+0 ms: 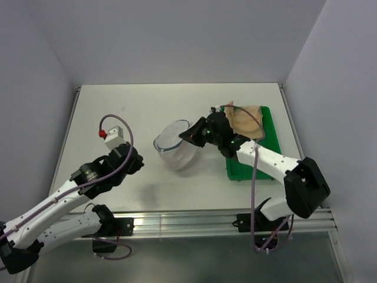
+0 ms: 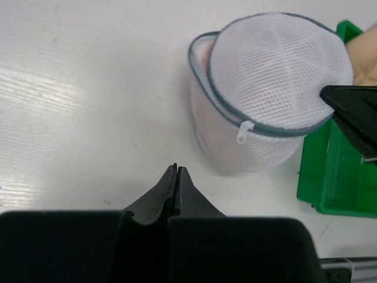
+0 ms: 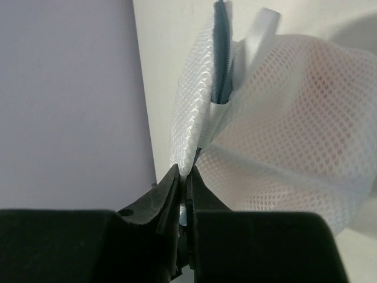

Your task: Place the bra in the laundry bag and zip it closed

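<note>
The laundry bag [image 1: 175, 146], a round white mesh bag with a grey zip rim, stands mid-table with its lid half raised and partly unzipped. Its white zip pull [image 2: 243, 133] hangs at the front of the rim. A faint pink tint of the bra [image 3: 330, 76] shows through the mesh inside. My right gripper [image 3: 185, 174] is shut on the edge of the bag's mesh lid [image 2: 277, 65], reaching in from the right [image 1: 193, 133]. My left gripper [image 2: 177, 168] is shut on nothing, well above the table a little to the left of the bag [image 1: 139, 163].
A green tray [image 1: 259, 154] sits at the right of the table, close to the bag, with a tan-beige garment [image 1: 247, 117] at its far end. The right arm [image 1: 271, 160] lies across the tray. Walls close in the table behind and on both sides.
</note>
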`<move>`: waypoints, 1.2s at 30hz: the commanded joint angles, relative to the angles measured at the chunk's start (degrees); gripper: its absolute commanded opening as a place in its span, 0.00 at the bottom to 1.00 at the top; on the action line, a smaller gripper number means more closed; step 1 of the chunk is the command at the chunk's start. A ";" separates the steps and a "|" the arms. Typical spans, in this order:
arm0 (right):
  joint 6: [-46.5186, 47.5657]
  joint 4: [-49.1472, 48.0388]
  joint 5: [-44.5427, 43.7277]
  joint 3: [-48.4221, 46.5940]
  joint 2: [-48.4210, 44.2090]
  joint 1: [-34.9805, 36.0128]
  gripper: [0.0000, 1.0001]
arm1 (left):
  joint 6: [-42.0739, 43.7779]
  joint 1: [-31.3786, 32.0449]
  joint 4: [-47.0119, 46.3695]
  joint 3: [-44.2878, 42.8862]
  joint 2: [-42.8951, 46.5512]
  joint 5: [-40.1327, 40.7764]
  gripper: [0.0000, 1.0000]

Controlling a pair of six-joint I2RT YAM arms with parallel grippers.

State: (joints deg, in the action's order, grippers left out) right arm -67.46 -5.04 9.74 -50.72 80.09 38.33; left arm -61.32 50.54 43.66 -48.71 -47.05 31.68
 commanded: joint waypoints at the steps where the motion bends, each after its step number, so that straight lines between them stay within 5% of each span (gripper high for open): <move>1: 5.14 -1.39 6.87 -7.35 2.60 -2.99 0.00 | 4.45 -4.22 -0.84 0.63 1.96 -1.70 0.00; 6: 8.31 3.89 9.07 -13.88 7.26 -2.12 0.23 | 7.53 -4.49 -9.10 1.60 -1.72 -8.29 0.00; 13: 8.75 6.27 7.58 -13.79 5.95 -2.03 0.24 | 9.29 -4.49 -15.61 1.33 -5.60 -12.52 0.01; 18: 8.13 5.57 8.02 -12.56 5.86 -2.20 0.23 | 9.55 -4.49 -26.14 6.51 -7.00 -16.65 0.34; 27: 9.45 6.53 10.39 -12.39 5.95 -3.87 0.22 | 9.90 -7.47 -35.48 11.88 -10.17 -21.83 0.43; 36: 9.98 6.79 12.23 -12.56 6.30 -4.49 0.22 | 13.51 -13.80 -42.77 15.83 -10.08 -30.00 0.41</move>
State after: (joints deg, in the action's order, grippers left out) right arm -58.78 2.20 20.12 -62.57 87.74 34.39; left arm -50.24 38.35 7.35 -33.91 -57.93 6.61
